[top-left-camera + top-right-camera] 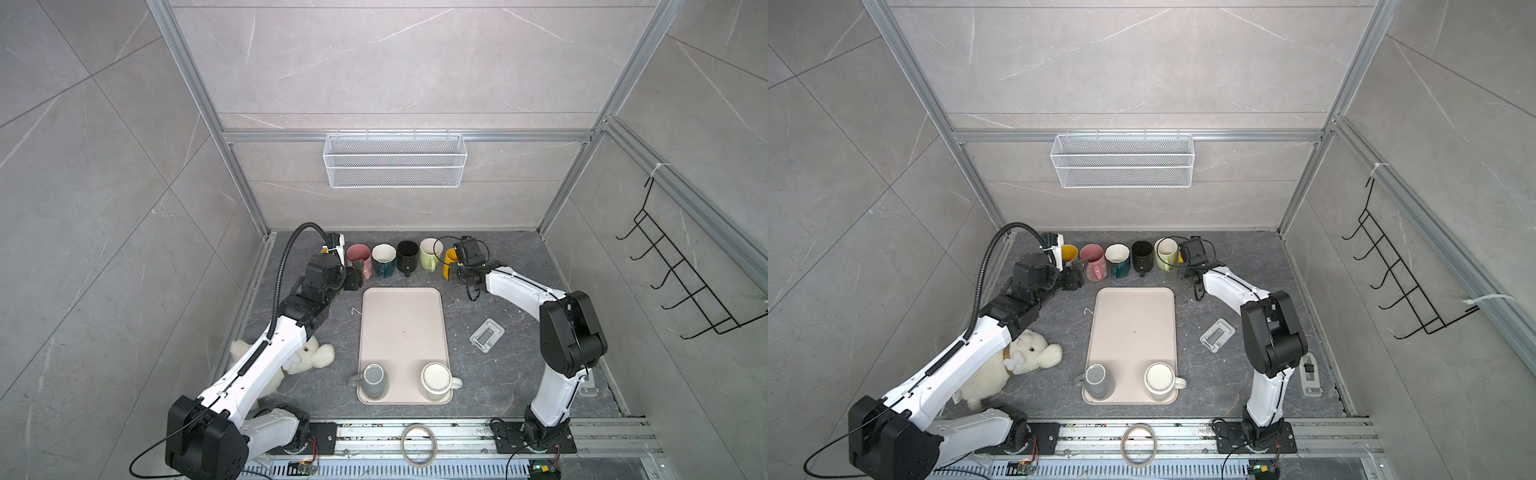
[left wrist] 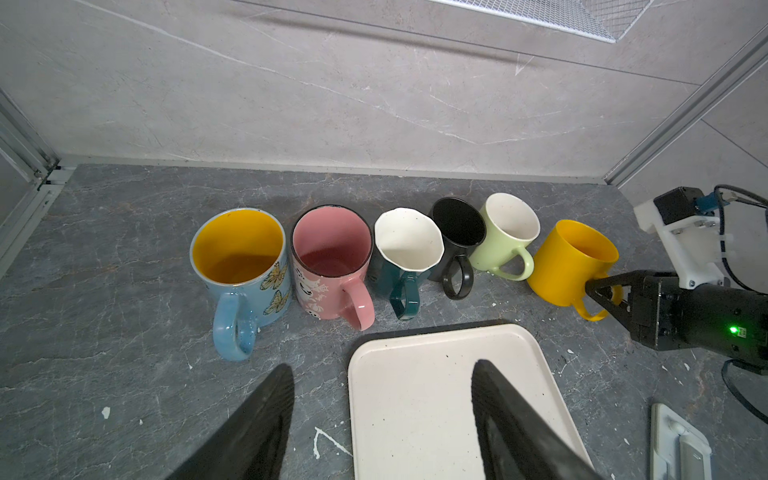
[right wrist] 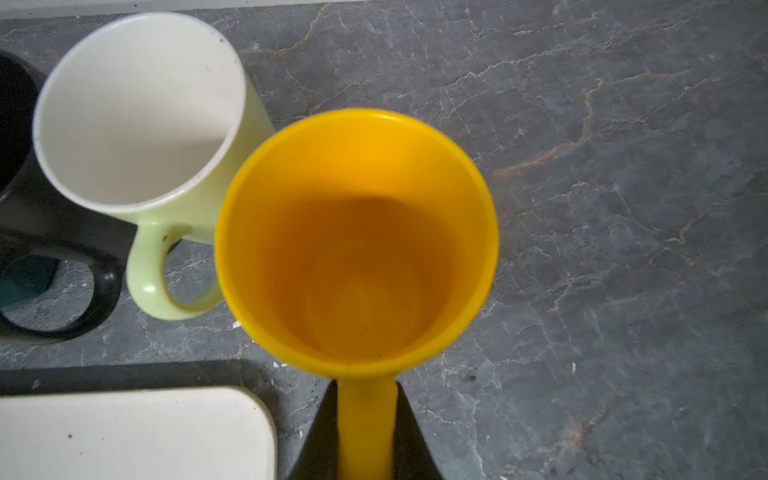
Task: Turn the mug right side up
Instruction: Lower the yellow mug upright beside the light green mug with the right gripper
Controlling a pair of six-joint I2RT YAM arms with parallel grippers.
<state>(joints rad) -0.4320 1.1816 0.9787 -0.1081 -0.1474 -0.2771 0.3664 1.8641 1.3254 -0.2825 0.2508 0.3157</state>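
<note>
A yellow mug (image 3: 357,249) stands mouth up at the right end of the back row (image 1: 449,262). My right gripper (image 3: 365,390) is shut on its handle, a finger on each side; the left wrist view shows the same grip (image 2: 598,291). My left gripper (image 2: 380,370) is open and empty, over the far left corner of the beige tray (image 1: 401,324), just in front of the pink mug (image 1: 358,255). On the tray's near end a grey mug (image 1: 372,380) and a white mug (image 1: 436,380) stand with their bases up.
The back row also holds a blue butterfly mug (image 2: 241,257), a teal mug (image 1: 383,259), a black mug (image 1: 407,255) and a pale green mug (image 1: 430,253). A plush toy (image 1: 307,357) lies under the left arm. A white plastic holder (image 1: 487,334) lies right of the tray.
</note>
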